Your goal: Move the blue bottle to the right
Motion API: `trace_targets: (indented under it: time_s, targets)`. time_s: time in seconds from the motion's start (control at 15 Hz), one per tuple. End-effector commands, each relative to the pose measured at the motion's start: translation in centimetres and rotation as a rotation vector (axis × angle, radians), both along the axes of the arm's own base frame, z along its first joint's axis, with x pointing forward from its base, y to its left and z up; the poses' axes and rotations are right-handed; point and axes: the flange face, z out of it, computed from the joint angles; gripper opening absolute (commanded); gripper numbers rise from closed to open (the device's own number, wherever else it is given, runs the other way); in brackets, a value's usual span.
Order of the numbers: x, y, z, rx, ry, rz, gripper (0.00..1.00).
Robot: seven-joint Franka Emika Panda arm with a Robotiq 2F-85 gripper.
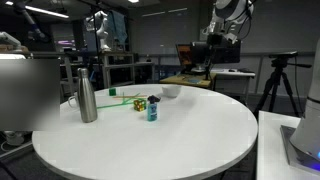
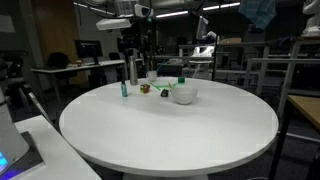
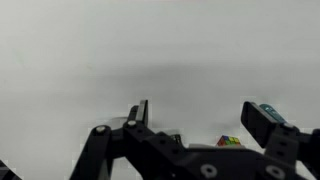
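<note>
The blue bottle stood upright on the white tabletop, left of centre and toward its far side. It looked small and light, probably stiff plastic with smooth, somewhat slippery sides, so easy to tip. The best hold seemed to be across the body just below the dark cap. Touching or just beside it on the left sat a multicoloured cube. A white bowl lay farther back to the right, and a steel flask stood well to the left. There was one of each, plus one small green item too small to identify. In the wrist view the end effector had its jaws spread wide and held nothing.
</note>
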Motion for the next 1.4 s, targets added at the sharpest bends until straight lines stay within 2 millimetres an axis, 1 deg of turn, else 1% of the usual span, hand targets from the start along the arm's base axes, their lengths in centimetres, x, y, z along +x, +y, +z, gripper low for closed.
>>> trace_targets:
  time_s: [0.0, 0.8, 0.87, 1.33]
  targets:
    - [0.0, 0.0, 0.1, 0.000, 0.001, 0.000, 1.00]
    - [0.0, 0.0, 0.1, 0.000, 0.001, -0.001, 1.00]
    - [0.2, 0.2, -0.1, 0.008, -0.007, 0.006, 1.00]
    - [1.7, 3.0, -1.5, 0.075, 0.013, 0.087, 1.00]
